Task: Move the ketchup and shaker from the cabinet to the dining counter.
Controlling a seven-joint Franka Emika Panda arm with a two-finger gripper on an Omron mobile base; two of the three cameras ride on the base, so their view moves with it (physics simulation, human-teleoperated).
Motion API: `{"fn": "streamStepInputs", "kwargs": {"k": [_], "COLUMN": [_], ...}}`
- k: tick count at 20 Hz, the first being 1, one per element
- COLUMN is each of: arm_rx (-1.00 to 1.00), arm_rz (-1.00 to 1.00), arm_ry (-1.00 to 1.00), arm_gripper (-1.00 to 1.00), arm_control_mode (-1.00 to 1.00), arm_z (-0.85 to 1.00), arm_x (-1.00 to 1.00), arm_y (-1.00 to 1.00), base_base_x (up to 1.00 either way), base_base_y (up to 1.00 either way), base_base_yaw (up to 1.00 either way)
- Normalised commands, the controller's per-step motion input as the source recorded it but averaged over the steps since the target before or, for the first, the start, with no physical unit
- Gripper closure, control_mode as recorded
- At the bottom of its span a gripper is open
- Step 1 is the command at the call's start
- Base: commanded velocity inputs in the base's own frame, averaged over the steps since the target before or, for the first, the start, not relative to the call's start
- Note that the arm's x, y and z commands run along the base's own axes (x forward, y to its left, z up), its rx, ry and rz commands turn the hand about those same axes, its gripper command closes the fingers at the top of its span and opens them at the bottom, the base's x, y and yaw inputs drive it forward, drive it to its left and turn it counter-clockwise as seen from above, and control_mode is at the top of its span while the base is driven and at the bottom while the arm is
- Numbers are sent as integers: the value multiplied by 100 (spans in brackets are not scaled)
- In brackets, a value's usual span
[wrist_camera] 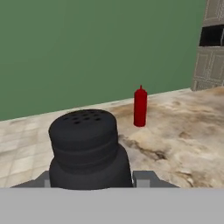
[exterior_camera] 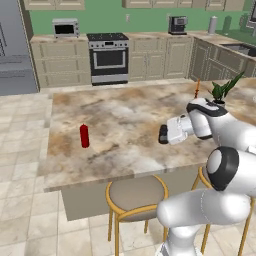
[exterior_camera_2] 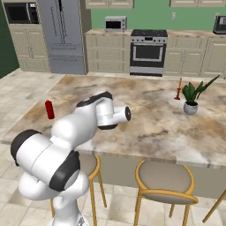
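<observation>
From my seat, half the job looks done: the ketchup (exterior_camera: 84, 136) stands upright on the dining table (exterior_camera: 125, 115), toward its left end and not far from the near edge, well apart from everything else. In the hand view it stands a little way beyond what I carry, a plain red cylinder with a narrower rounded top. The shaker (wrist_camera: 86, 148) is the piece left to deliver, and the claw (wrist_camera: 89, 181) grasps it low on its body, one finger on either side. It sits close under the hand camera: black, ribbed in stacked rings, wider at the base, with a flat top dotted with small holes. The arm is stretched out over the table with the hand pointing left toward the ketchup, so I judge the shaker is above the marble but not yet set down. What remains, as I read it, is lowering, letting go and backing off. A potted plant (exterior_camera: 221, 91) and a thin orange candlestick (exterior_camera: 197, 88) stand at the far right.
</observation>
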Motion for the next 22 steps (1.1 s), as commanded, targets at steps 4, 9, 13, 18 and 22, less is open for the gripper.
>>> {"fn": "streamStepInputs", "kwargs": {"k": [4, 9, 13, 18, 22], "arm_rx": [-2, -2, 0, 0, 0], "arm_rz": [0, 0, 0, 0, 1], "arm_ry": [-2, 0, 0, 0, 0], "arm_gripper": [100, 100, 100, 100, 100], "arm_control_mode": [-100, -100, -100, -100, -100], "arm_z": [-16, -14, -23, -16, -17], "arm_x": [8, 12, 7, 6, 7], "arm_y": [0, 0, 0, 0, 0], "base_base_x": [0, 0, 0, 0, 0], "base_base_y": [0, 0, 0, 0, 0], "base_base_yaw": [0, 0, 0, 0, 0]}}
